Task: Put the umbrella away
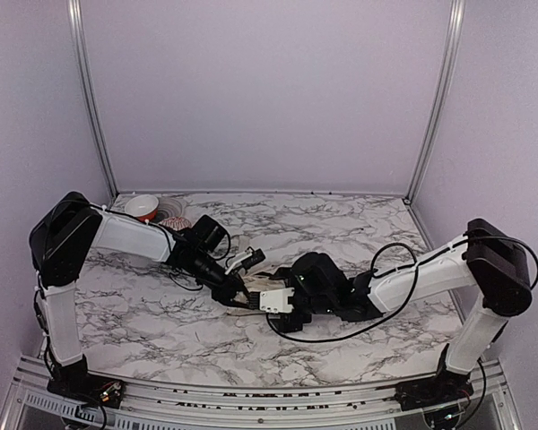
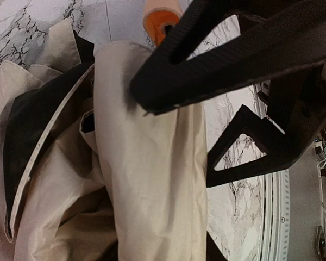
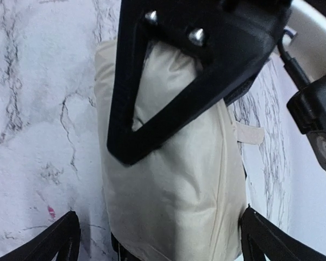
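**Position.** The umbrella (image 3: pixel 174 185) lies on the marbled surface (image 3: pixel 38 109) as a loose cream bundle with black lining showing. It sits directly between the fingers (image 3: pixel 57 239) of the right hand (image 1: pixel 273 300). These are spread wide, one on each side of the bundle, and neither visibly touches the cloth. The left hand (image 1: pixel 240 285) meets the bundle from the opposite end. One of its fingers (image 3: pixel 217 38) lies across the fabric just ahead of the right hand. The orange knob handle (image 2: pixel 162 15) shows beyond the right hand's fingers in the left wrist view.

**Step in hand (judged).** Gather the canopy into a tight roll so that it can be stowed.

1. Centre the right hand over the thickest part of the bundle before closing.
2. Close slowly. The cloth is slack and likely to bulge out to either side.
3. Keep the ribs and the strap tab inside the grasp, since a snagged rib could reopen the folds.
4. Hold the left hand steady as the anchor while the right hand closes.

**Not determinable.**
- The left hand's second finger is hidden behind the cloth, so how much of the fabric that hand clamps cannot be told.
- The overhead view shows almost nothing of the umbrella, because both hands cover it.
- The shaft is out of sight.
- No sleeve or container for the umbrella can be identified.
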